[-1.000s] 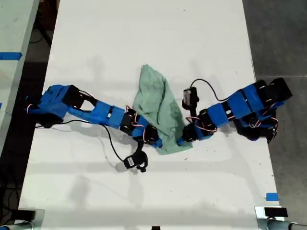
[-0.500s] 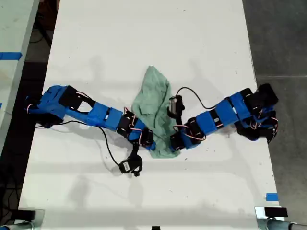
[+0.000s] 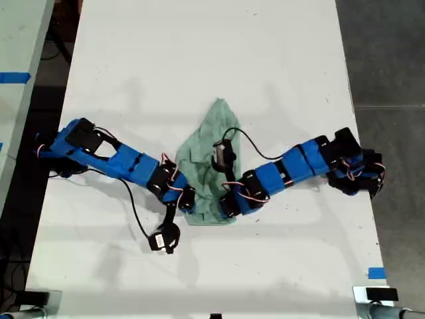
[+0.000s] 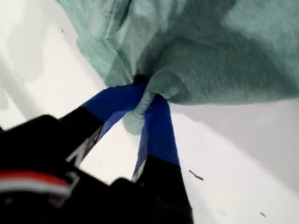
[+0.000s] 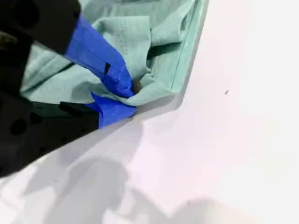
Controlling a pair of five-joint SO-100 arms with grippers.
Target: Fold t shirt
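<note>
Exterior view: t shirt (image 3: 211,163) bunched mid-table (image 3: 199,53), well clear of every edge. My first end effector (image 4: 147,100) pinches a fabric fold; my second end effector (image 5: 122,95) pinches the hem corner.

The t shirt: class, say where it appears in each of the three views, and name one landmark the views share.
Exterior view: the t shirt lies bunched at mid-table, between the two blue arms.
First wrist view: it fills the upper part, a fold pinched in my first pincer.
Second wrist view: its hemmed edge sits in my second pincer.
Shared landmark: the white table.
</note>
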